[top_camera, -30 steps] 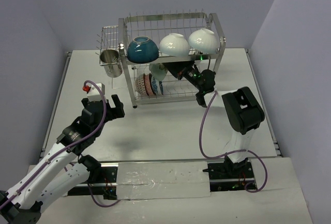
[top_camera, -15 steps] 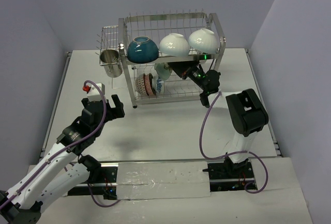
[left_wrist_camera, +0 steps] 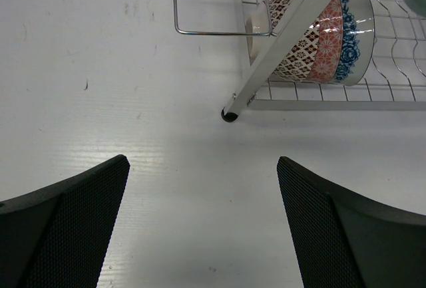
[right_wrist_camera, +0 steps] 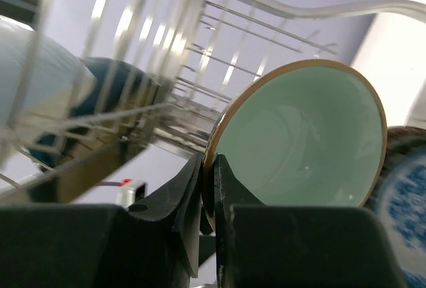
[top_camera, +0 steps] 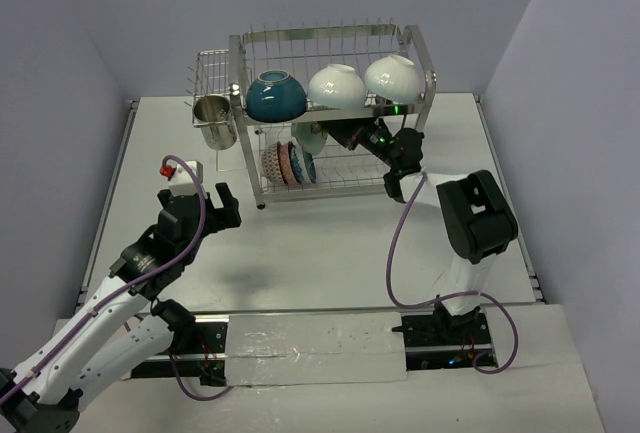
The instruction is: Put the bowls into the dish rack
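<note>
In the lower tier of the rack (top_camera: 237, 73), the right jaws clamp the rim of the green bowl (right_wrist_camera: 299, 148), holding it on edge, likely so it slots among the prongs beside the patterned bowls (left_wrist_camera: 319, 35) just beyond the jaws. The left jaws gape over the worktop (left_wrist_camera: 100, 68), short of the rack's leg. The right wrist view shows the clamp; the top view shows three bowls (top_camera: 338, 85) racked above.

I see three bowls (top_camera: 337, 84) in a row on the rack (top_camera: 330, 31), upper tier. Below, smaller bowls (top_camera: 288, 164) stand at left, the bowl (top_camera: 308, 137) in my right gripper (right_wrist_camera: 208, 195) just right of them.
</note>
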Available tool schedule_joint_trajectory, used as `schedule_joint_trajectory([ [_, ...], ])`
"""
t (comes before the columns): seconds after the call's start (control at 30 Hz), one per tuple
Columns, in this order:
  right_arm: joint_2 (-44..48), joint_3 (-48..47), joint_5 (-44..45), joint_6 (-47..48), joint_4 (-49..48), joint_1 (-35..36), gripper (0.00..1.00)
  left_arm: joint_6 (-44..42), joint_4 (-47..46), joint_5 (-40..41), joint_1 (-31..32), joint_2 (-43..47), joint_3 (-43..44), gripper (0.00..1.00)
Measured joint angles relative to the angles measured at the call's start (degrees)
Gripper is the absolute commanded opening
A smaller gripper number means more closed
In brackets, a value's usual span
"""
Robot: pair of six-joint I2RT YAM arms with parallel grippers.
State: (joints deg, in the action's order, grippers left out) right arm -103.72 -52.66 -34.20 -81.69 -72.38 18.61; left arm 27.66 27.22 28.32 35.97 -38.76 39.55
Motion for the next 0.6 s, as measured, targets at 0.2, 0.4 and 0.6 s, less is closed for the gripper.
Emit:
schedule_joint_trajectory([
  [0.2,-1.4,-4.3,-0.5,-2.9,0.2,0.1,0.0,0.0,0.0,0.0,0.0,0.0,0.0,0.99],
  [0.4,-0.2,-2.2,-0.9,0.5,0.2,-0.3,0.0,0.0,0.0,0.0,0.0,0.0,0.0,0.99],
  [0.6,1.1,3.7,-1.1,1.7,0.1,-2.6,0.0,0.0,0.0,0.0,0.0,0.0,0.0,0.99],
])
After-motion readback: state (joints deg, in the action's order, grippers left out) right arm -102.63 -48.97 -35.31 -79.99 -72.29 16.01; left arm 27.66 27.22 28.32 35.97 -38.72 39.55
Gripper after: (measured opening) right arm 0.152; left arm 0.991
